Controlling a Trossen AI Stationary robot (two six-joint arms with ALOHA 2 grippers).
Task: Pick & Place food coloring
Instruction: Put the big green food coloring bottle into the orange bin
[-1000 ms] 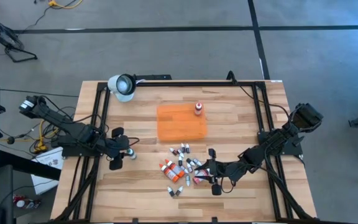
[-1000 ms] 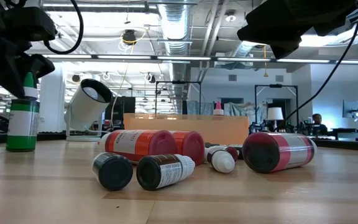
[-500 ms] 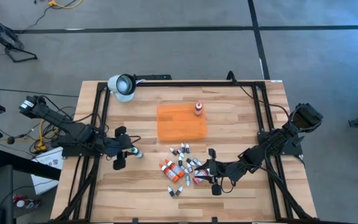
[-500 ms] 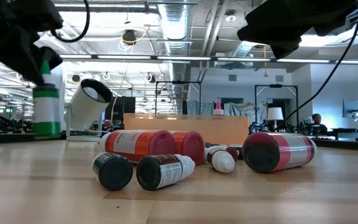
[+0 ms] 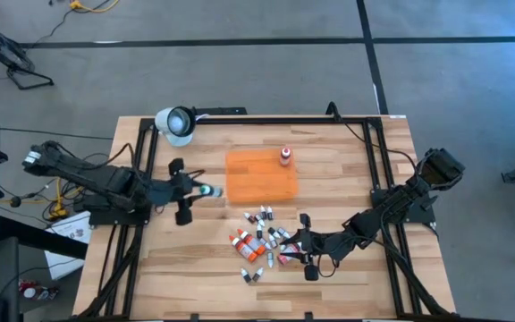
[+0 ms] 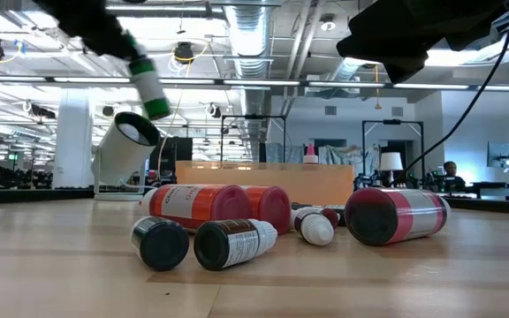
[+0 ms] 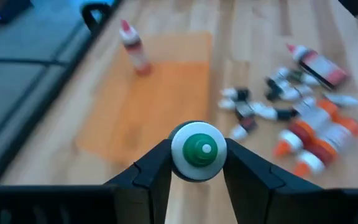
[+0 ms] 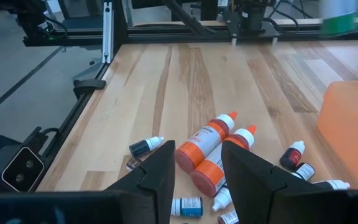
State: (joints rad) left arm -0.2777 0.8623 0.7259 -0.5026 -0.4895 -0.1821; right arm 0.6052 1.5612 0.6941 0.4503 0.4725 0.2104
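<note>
High view: left gripper [image 5: 195, 190] pinches a green bottle [image 5: 206, 190] aloft beside the orange tray [image 5: 260, 175] — one red bottle [image 5: 285, 156] stands there.

Low view: bottle pile [image 6: 237, 225] lies on the table.

Right wrist view: right gripper [image 8: 197, 168] spread, empty, over the pile.

Scattered bottles and an orange tray on a pale wooden desk [image 5: 347, 161].

A flat orange rectangular tray [image 5: 259, 176] lies near the middle of the plank-topped desk, with a small red bottle with a white cap [image 5: 285, 156] standing upright at its far right corner. Just in front of the tray a cluster of little food-coloring bottles [image 5: 263, 241], orange-and-white ones among white-capped vials, lies tipped on the wood. A white round lamp [image 5: 175, 122] sits at the far left corner.
</note>
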